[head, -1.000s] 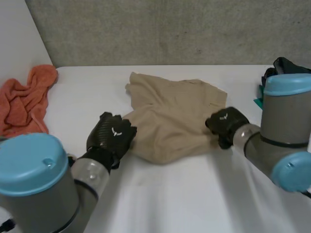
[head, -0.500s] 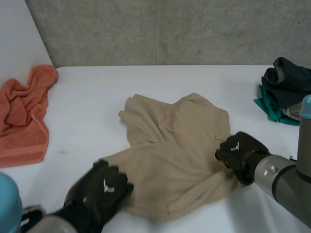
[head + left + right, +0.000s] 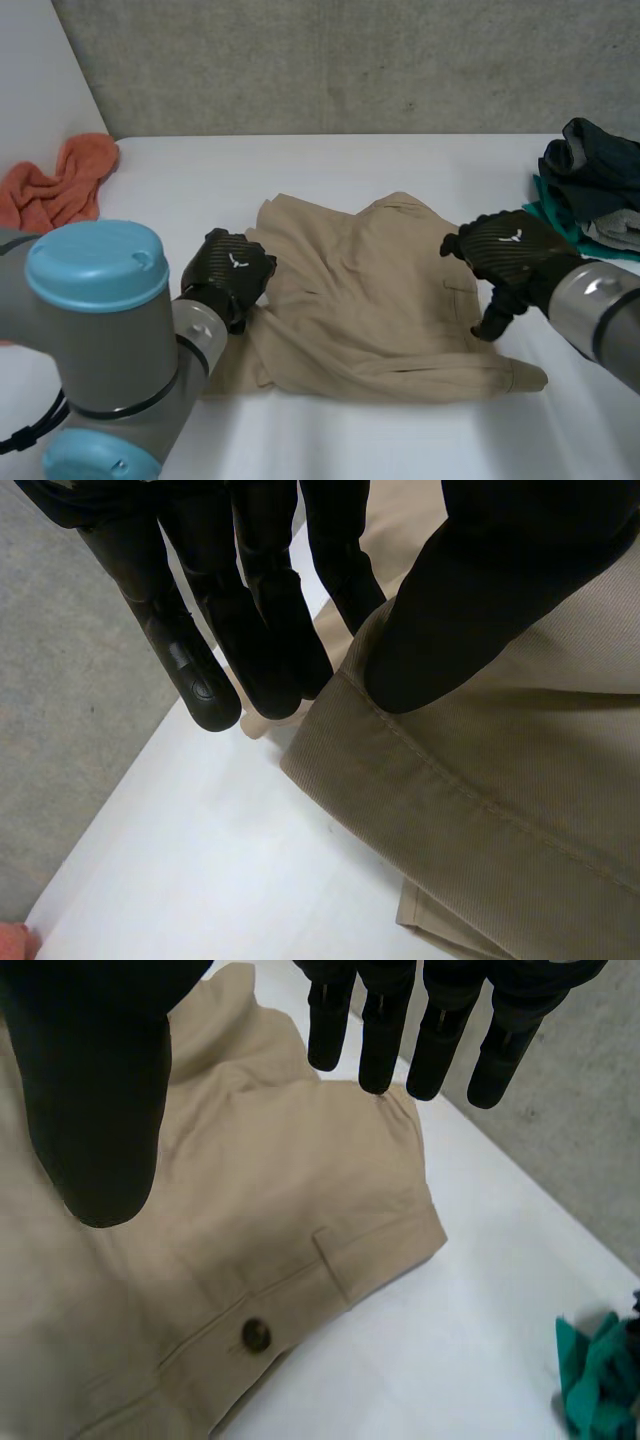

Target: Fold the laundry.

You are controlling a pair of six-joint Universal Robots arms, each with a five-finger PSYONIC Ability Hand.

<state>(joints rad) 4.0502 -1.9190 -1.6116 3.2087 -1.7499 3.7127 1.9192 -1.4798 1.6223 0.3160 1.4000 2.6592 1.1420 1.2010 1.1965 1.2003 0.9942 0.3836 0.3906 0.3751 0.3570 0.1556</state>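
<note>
Right wrist view: my right hand (image 3: 95,1090) hangs spread and empty over the tan shorts (image 3: 270,1190); whether my left hand (image 3: 480,590) pinches their hem, I cannot tell.

Pretty bare setup here. A white table (image 3: 400,165) takes up most of the space, with a smooth matte top that runs right back to the wall. That back wall (image 3: 350,60) is rough grey concrete, speckled and a bit blotchy, and it meets the tabletop in a straight line. On the left there's a plain white panel (image 3: 35,90) standing at an angle to the concrete, closing off that corner of the table. Light is soft and even: the tabletop reads bright all over, the concrete stays dull. From the wrist cameras the same grey concrete shows just past the table's edge.
</note>
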